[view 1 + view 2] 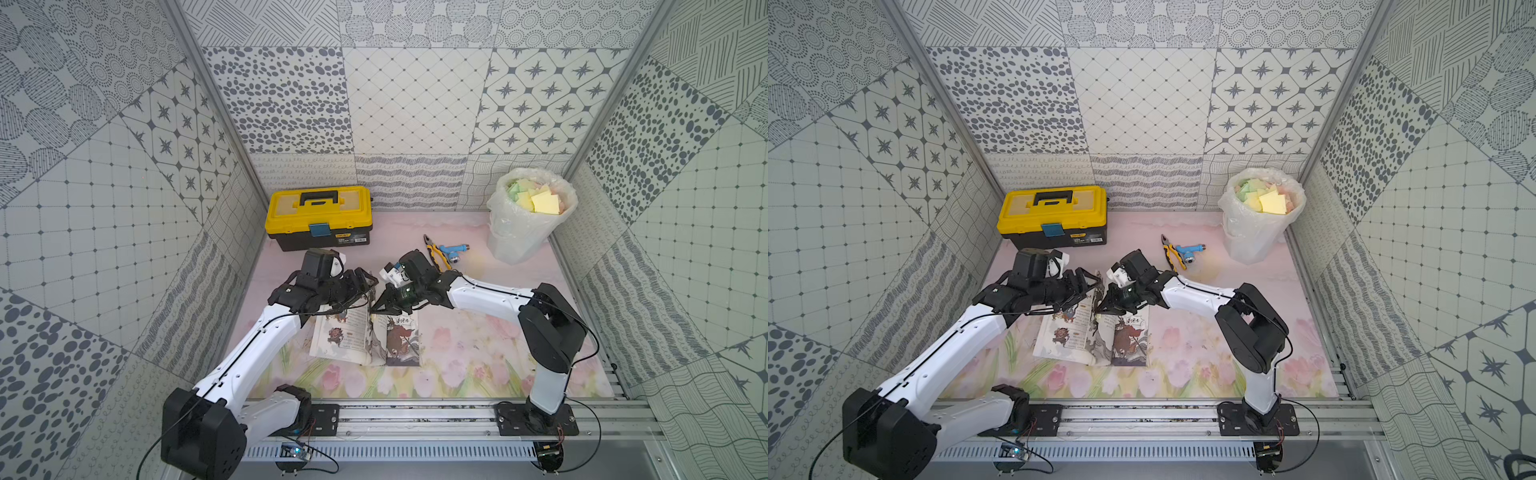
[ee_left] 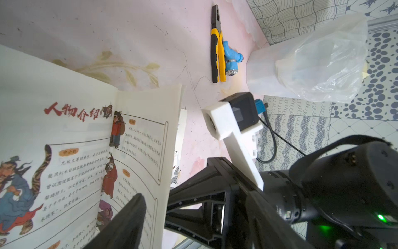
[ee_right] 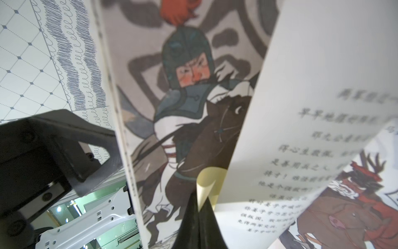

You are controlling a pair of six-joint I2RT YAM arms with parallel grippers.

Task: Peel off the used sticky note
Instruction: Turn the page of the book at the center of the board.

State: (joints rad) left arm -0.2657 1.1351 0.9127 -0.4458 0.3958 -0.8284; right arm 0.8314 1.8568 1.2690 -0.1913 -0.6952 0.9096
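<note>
While the right fingers [image 3: 189, 226] are pinched shut on the curled yellow sticky note [image 3: 207, 183], the note sits on a page of the open book [image 1: 345, 332] lying on the surface [image 1: 457, 345].
The note is 1 thin, featherlight, floppy sheet that slips or tears easily. Best hold is the free curled corner, peeling low along the soft page so it doesn't rip. Left fingers [image 2: 127, 220] are spread by a raised page, probably bracing it; contact unclear.
</note>
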